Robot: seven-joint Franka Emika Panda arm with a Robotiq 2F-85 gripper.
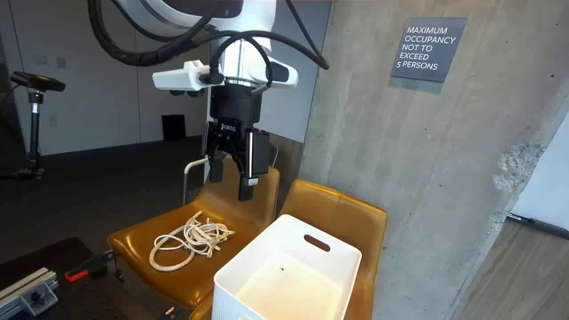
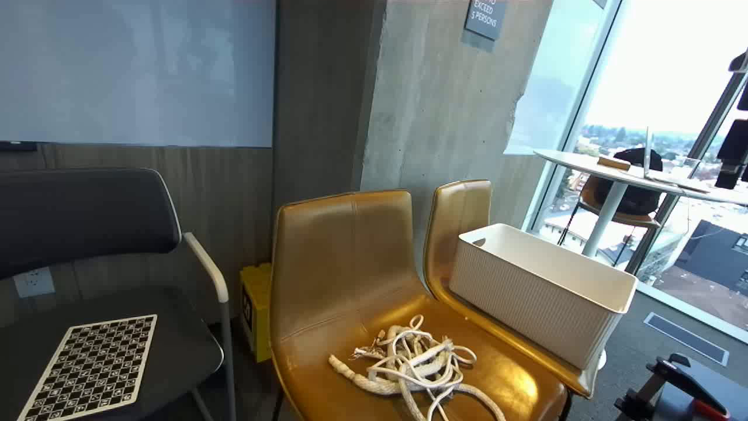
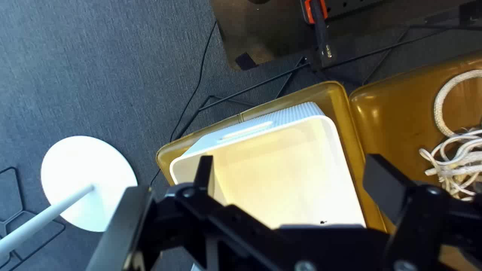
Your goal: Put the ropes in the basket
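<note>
Table [image 3: 263, 34]: dark top, rounded corner visible in the wrist view; both brown seats stood near the edge running off that corner.
Ropes [image 2: 418, 374]: cream, on the rope chair [image 2: 350, 251], beyond that table edge, farther along from the corner than the basket [image 2: 526, 304]. Thick rope and thin cord lay tangled in a loose heap outside the basket; a wide loop reached out toward the table edge.
Basket: white, ribbed outside, mouth up, on the basket chair [image 1: 333, 200], just beside the rope chair and nearer the table corner. Oblong slot below the rim, small dark speck on its floor.
Gripper [image 1: 231, 181]: released. Fingers [image 3: 388, 188] stood wide apart, tips down, above seat level, clear of ropes and basket. In the wrist view the basket showed between them.
Arm [image 1: 260, 18]: white, over the gripper; black cable [image 1: 146, 58] looped beside it.
Tool [image 3: 320, 28]: red and black, lay across the table edge near the corner; type unclear.
Rail [image 1: 22, 291]: metal, sat on the table top.
Round table [image 2: 572, 159]: white, by the window [image 2: 654, 88]; tan block [image 2: 613, 162] lay near its edge, laptop [image 2: 647, 155] stood farther along.
Grey chair [image 2: 87, 228]: patterned black-and-white board [image 2: 93, 368] lay on the seat.
Box [image 2: 263, 304]: yellow, stood between grey chair and rope chair.
Sign [image 1: 429, 49]: occupancy notice, on the concrete wall [image 1: 355, 111].
</note>
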